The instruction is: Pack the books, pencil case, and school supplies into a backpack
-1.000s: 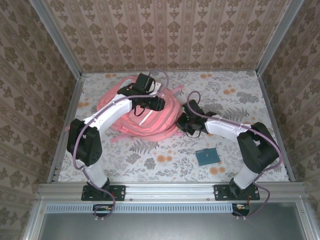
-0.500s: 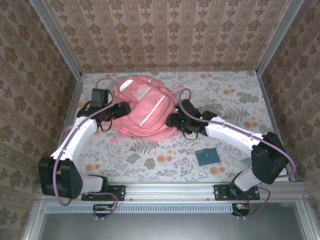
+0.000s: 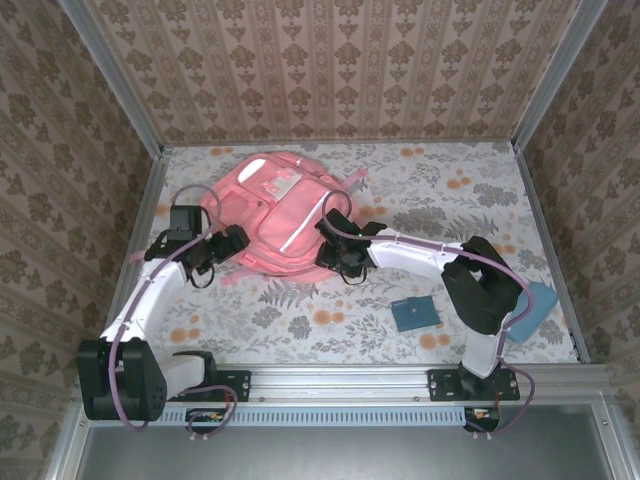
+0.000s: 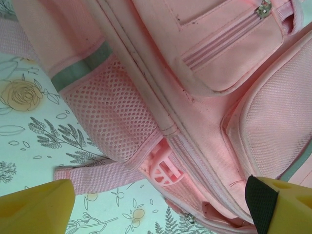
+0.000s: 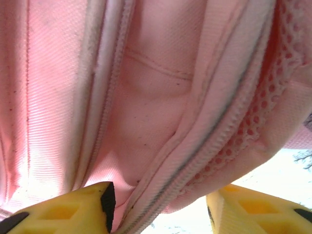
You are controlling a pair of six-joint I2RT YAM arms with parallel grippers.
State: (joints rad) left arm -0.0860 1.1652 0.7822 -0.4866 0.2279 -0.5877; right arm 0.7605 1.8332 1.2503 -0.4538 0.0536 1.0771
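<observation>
The salmon-pink backpack [image 3: 278, 205] lies front-up at the back left of the table. My left gripper [image 3: 232, 243] sits at its lower left edge, open wide. In the left wrist view its yellow fingers [image 4: 36, 207] flank the backpack [image 4: 204, 73], a mesh side pocket and a pink buckle [image 4: 168, 168], touching nothing. My right gripper [image 3: 335, 247] is at the bag's lower right edge, open. Its fingers [image 5: 63, 209] straddle the zip seam of the backpack [image 5: 156, 112]. A small teal book [image 3: 413, 314] lies near the front. The light blue pencil case [image 3: 532, 308] lies at the right, partly behind my right arm.
A loose pink strap [image 4: 92, 176] trails on the flowered tablecloth [image 3: 300, 310] by the left gripper. Patterned walls and metal rails [image 3: 135, 250] close in the table on three sides. Open cloth lies between the bag and the near edge.
The backpack stayed lying flat, front-up. My left arm swung off it to its left side with jaws widening. My right gripper moved left along the bag's edge and opened.
</observation>
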